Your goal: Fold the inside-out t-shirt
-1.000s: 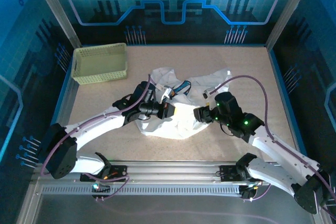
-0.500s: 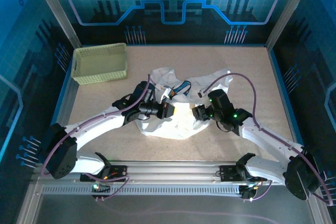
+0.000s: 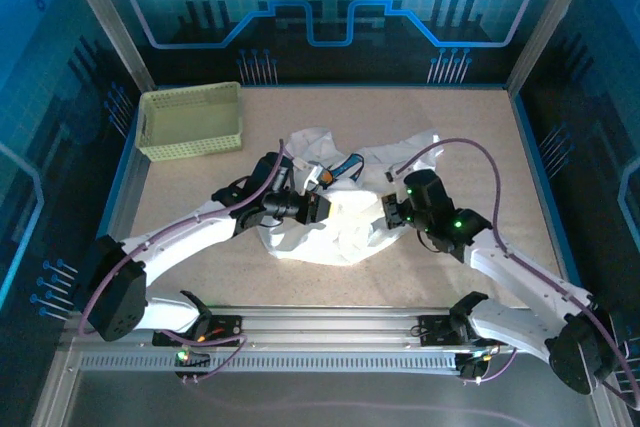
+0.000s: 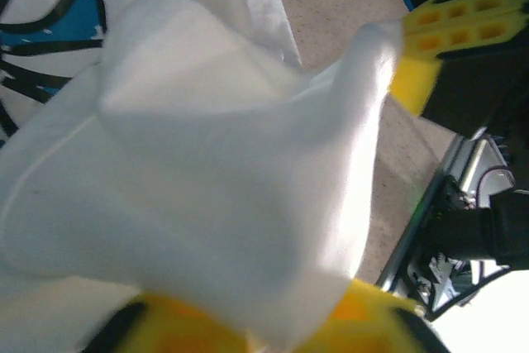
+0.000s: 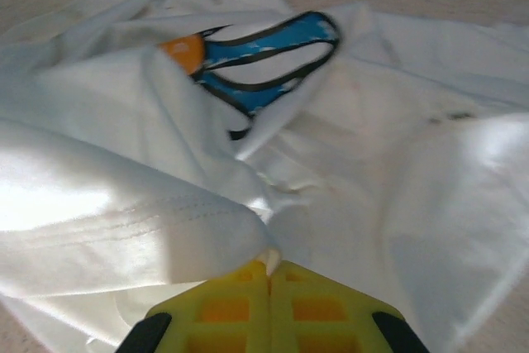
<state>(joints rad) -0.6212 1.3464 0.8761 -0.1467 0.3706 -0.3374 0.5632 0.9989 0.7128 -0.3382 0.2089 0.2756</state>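
1. Table (image 3: 480, 147): speckled beige top. It is carrying every item listed below.

2. T-shirt (image 3: 335, 232): white soft cloth. It is lying crumpled in a heap at the middle of the table, between my two grippers. Its folds are bunching up and overlapping, and nothing is lying flat.

3. Basket (image 3: 190, 122): pale yellow-green plastic lattice. It is sitting at ten o'clock from the t-shirt, well apart from it, near the table's far left corner.

4. Left gripper (image 3: 322, 209): I am reaching into the heap from its nine o'clock side. In my left wrist view white cloth is draping over my yellow fingers and hiding the gap between them, so I cannot tell whether they are spread or pressed together.

5. Right gripper (image 5: 270, 274): I am meeting the heap from its three o'clock side. My yellow fingers are pressing together, pinching a hemmed fold of the t-shirt at their tips.

6. Printed graphic (image 5: 264, 64): blue with dark outlines. It is showing among the folds at the heap's twelve o'clock edge.
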